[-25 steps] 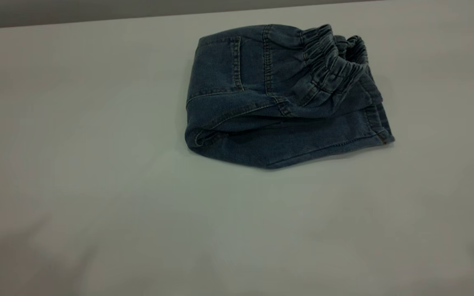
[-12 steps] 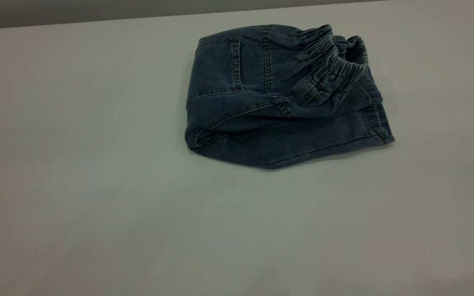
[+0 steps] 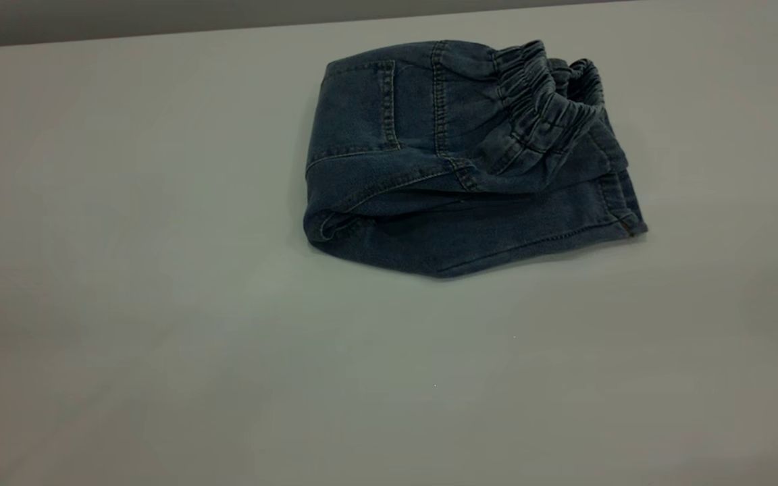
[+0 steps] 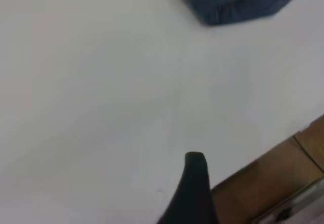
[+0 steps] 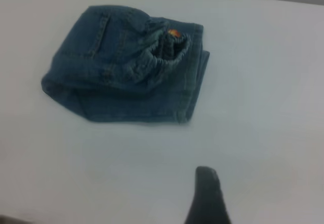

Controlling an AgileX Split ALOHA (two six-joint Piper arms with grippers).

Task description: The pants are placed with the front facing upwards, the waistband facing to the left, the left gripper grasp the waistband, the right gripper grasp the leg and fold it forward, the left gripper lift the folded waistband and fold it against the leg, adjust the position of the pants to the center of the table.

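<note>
The pants (image 3: pixel 456 162) lie folded into a compact blue denim bundle on the table (image 3: pixel 159 283), at the far side, a little right of the middle. The gathered waistband (image 3: pixel 544 101) rests on top at the bundle's right end, above the leg hem (image 3: pixel 622 216). No gripper appears in the exterior view. In the left wrist view a black tip of my left gripper (image 4: pixel 195 183) hangs over bare table near its edge, far from the pants' corner (image 4: pixel 238 1). In the right wrist view my right gripper (image 5: pixel 207 196) is well clear of the pants (image 5: pixel 126 72) and touches nothing.
The table's far edge (image 3: pixel 227 30) runs just behind the pants, with a dark wall beyond. A brown wooden surface (image 4: pixel 273 183) shows past the table's edge in the left wrist view. Bare table spreads left of and in front of the bundle.
The pants have not moved. Faint shadows at the table's near corners have faded away.
</note>
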